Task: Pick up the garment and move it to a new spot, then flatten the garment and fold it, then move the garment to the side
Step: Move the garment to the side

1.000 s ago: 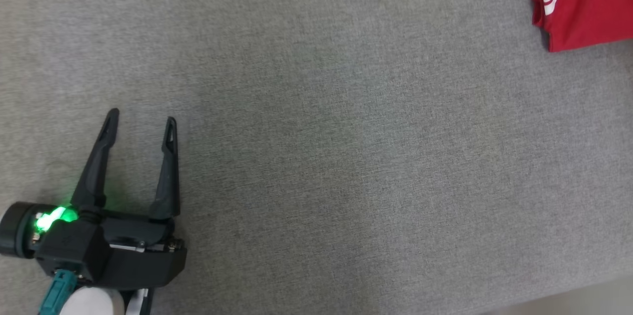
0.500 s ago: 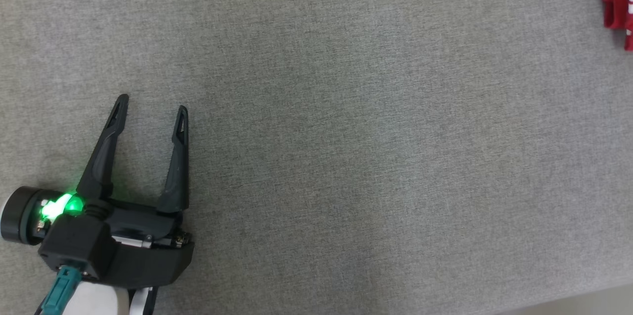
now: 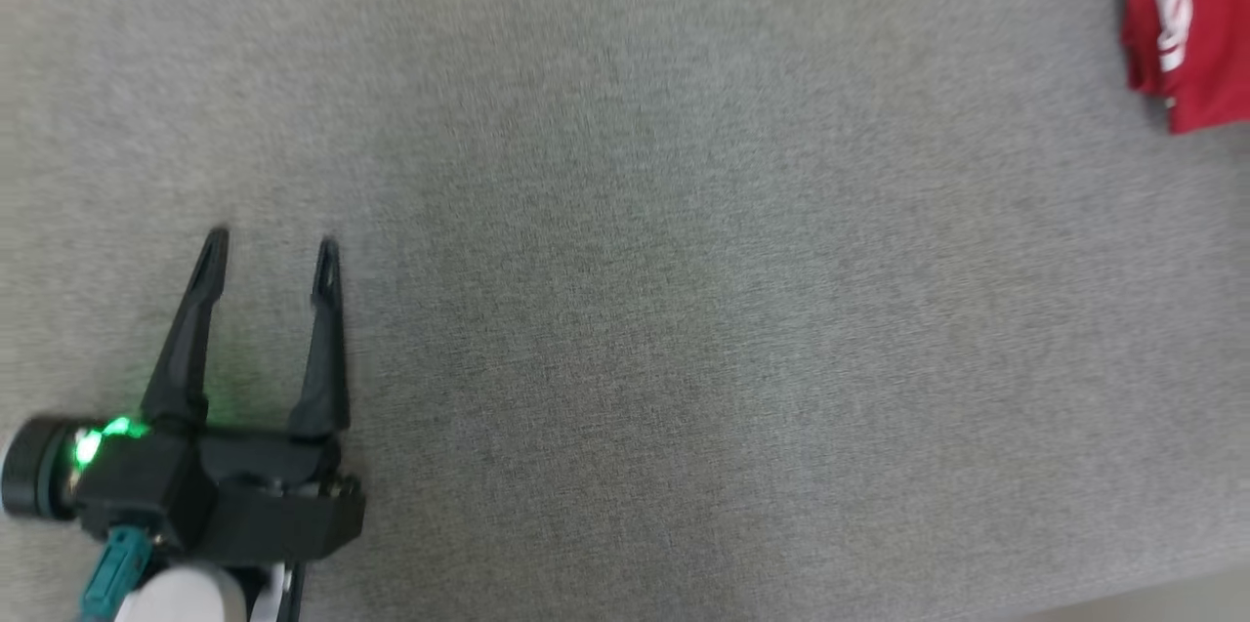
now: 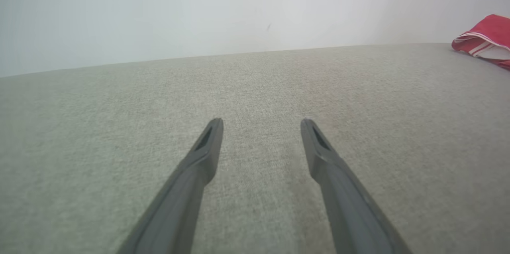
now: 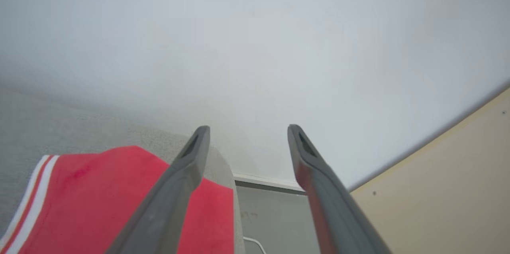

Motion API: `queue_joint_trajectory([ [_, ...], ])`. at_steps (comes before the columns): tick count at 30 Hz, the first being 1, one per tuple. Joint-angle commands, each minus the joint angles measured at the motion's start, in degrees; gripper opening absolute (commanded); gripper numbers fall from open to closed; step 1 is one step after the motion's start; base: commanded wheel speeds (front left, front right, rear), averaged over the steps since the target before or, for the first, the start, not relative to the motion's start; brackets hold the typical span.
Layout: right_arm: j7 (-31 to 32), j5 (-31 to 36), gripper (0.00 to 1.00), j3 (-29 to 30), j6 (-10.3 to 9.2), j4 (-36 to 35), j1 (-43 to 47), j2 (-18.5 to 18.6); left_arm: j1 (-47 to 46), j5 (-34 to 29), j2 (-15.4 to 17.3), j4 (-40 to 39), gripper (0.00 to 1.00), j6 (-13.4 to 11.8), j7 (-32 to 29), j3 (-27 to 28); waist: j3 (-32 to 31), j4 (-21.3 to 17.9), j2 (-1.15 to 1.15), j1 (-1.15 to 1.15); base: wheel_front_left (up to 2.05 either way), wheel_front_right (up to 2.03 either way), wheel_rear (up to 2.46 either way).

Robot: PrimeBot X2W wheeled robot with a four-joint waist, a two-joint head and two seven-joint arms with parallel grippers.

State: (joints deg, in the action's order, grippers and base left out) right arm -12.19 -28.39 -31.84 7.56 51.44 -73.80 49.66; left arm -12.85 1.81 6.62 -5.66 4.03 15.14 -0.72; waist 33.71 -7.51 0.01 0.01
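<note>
Bare grey tabletop [image 3: 684,310] runs across the whole middle, so we have wide room for a pass from the left gripper [image 3: 271,243], fingers spread, toward the far right. The one obstacle there is the red garment [image 3: 1187,46], lying by the tabletop's right edge, well apart from that gripper. Our right gripper [image 5: 248,127] hangs over the garment, the gap between its fingers free. Beyond stands a pale wall [image 5: 255,46], and a beige panel [image 5: 438,190] closes the right side.

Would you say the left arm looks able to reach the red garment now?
Probably not as placed: the left end effector is open at the lower left, the garment far off at the upper right, though nothing stands between.
</note>
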Motion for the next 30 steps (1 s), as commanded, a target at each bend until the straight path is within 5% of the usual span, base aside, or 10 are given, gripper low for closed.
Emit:
queue_joint_trajectory([
  [1,-0.50,-0.44,1.00,0.04,-0.18,-0.20,0.84,-0.41,1.54,0.29,0.04,0.50,1.00,-0.26,-0.05,0.30,-4.22,0.10,-0.01,-0.01,0.00,0.00,0.00],
  [14,-3.00,-2.12,1.00,7.03,-0.17,-14.44,19.31,-13.92,12.62,2.65,-1.25,1.26,1.00,-1.70,-0.03,5.51,-20.12,1.60,-0.01,-0.01,0.00,0.00,0.00],
  [30,-3.03,3.49,1.00,21.39,-0.17,-30.82,52.69,-26.74,16.19,3.26,-2.66,4.16,1.00,-0.62,-0.03,5.71,-27.81,6.91,-0.01,-0.01,0.00,0.00,0.00],
])
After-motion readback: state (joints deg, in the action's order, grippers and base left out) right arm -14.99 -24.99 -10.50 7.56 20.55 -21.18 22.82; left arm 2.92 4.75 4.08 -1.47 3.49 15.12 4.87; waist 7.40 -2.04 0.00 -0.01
